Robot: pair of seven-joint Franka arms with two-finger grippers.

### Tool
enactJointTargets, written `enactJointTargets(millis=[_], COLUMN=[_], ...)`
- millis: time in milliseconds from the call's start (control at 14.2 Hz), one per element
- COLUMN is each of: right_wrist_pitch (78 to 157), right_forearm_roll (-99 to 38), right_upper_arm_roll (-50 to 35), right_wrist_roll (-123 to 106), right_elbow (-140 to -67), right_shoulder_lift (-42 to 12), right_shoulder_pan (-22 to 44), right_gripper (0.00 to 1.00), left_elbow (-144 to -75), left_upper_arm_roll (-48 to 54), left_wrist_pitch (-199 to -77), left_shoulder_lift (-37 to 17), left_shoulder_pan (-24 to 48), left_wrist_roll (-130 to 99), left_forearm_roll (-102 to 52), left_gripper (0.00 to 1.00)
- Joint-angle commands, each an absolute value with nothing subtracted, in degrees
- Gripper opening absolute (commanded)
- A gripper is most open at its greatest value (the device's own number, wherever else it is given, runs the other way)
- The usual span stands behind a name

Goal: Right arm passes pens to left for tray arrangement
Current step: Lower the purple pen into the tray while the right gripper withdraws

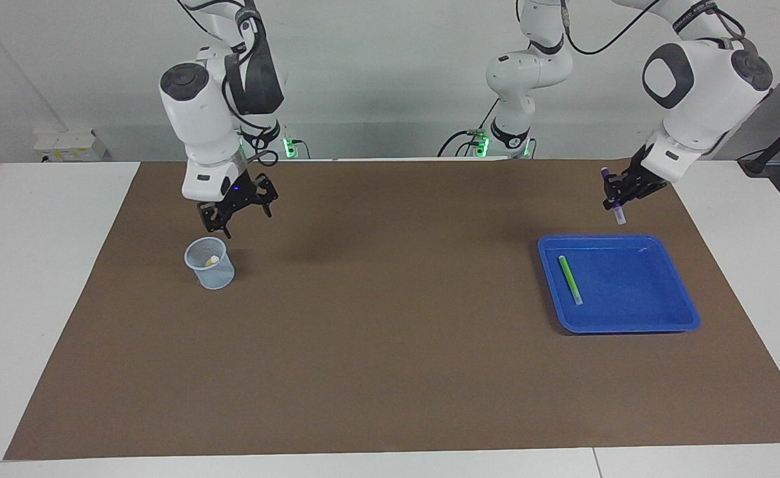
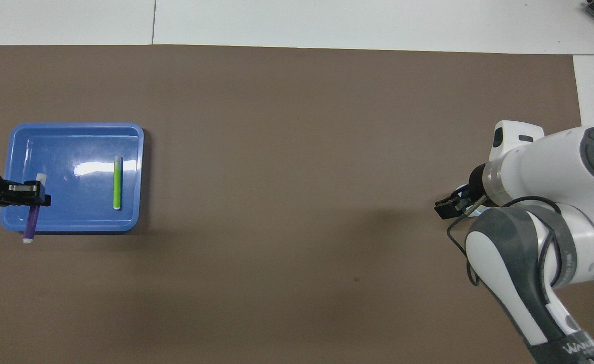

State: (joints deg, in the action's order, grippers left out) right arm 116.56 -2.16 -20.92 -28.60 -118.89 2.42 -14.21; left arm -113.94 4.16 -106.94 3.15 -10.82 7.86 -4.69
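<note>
My left gripper [image 1: 619, 191] is shut on the purple pen [image 1: 613, 196] and holds it nearly level in the air, over the rim of the blue tray [image 1: 688, 312] nearest the robots. In the overhead view, this gripper [image 2: 26, 194] and the purple pen [image 2: 32, 216] sit over the tray [image 2: 139, 177] corner. The green pen [image 1: 569, 279] lies flat in the tray, also seen from overhead [image 2: 117, 182]. My right gripper [image 1: 240, 214] is open and empty, in the air just above the pale mesh cup [image 1: 210, 263]. The yellow pen [image 1: 212, 261] is in the cup.
A brown mat [image 1: 390, 345] covers the table's middle, with white table at both ends. From overhead, the right arm [image 2: 544, 202] hides the cup.
</note>
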Motion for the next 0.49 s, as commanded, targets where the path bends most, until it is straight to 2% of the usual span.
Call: enactJointTargets(millis=[0, 141, 422], right_wrist_pitch=[119.17, 119.27, 123.2], right_forearm_roll=[-0.62, 2.36, 6.59], right_upper_arm_roll=[-21.8, -21.88, -21.89], right_wrist_roll=[-29.36, -29.36, -32.77], right_elbow=[-118.83, -118.74, -118.74], right_shoulder_lift=[-1.13, -1.67, -5.09], right_shoulder_pan=[-16.52, -16.44, -18.1], right_gripper=[1.0, 0.92, 0.88], left_elbow=[-114.7, -115.14, -115.84], left_upper_arm_roll=[4.75, 4.75, 4.75], left_wrist_pitch=[-113.09, -116.27, -121.54], left_shoulder_lift=[-0.6, -2.37, -6.14], left_shoulder_pan=[-12.04, -12.13, -12.04], left_wrist_roll=[9.49, 9.4, 9.32], left_forearm_roll=[-2.46, -2.46, -2.46], left_gripper=[0.0, 0.0, 0.0])
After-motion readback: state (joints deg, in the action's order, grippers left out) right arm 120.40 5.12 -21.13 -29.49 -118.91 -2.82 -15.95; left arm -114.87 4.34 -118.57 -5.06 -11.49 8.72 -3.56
